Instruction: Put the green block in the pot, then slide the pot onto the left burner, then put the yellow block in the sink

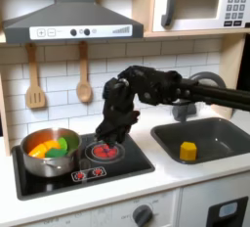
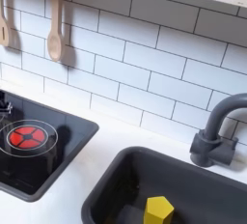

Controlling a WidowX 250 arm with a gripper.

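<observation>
1. Low at the front in the first exterior view, a round knob (image 1: 144, 213) sits on the white cabinet face below the counter.
2. On the black cooktop (image 1: 132, 162), the pot (image 1: 29, 160) stands on the first exterior view's left half. Its rim is level.
3. Inside the pot lies the green block (image 1: 62, 145), touching an orange-yellow piece (image 1: 43, 151) on the first exterior view's left.
4. Just beside the pot, on the first exterior view's right, is a round red burner (image 1: 104, 152) with a dark centre. The second exterior view also shows a red burner (image 2: 29, 136).
5. In both exterior views the yellow block (image 1: 187, 151) (image 2: 158, 210) rests on the floor of the sink (image 1: 227, 141) (image 2: 116, 184), well apart from the pot. It sits toward the near, cooktop-side part of the basin.
6. Over the red burner, the gripper (image 1: 109, 133) hangs pointing down from the black arm (image 1: 166, 84), which reaches in from the first exterior view's right. Its fingers are dark against the dark cooktop, so I cannot tell whether they are spread or closed; nothing shows between them.
7. Behind the sink stands the curved grey faucet (image 2: 214, 131).
8. On the white tile wall hang two wooden utensils: a slotted spatula (image 1: 35, 82) and a spoon (image 1: 84, 74) (image 2: 56, 25).
9. Farthest up are a grey hood (image 1: 73, 21) above the cooktop and a microwave (image 1: 200, 3) above the sink.
</observation>
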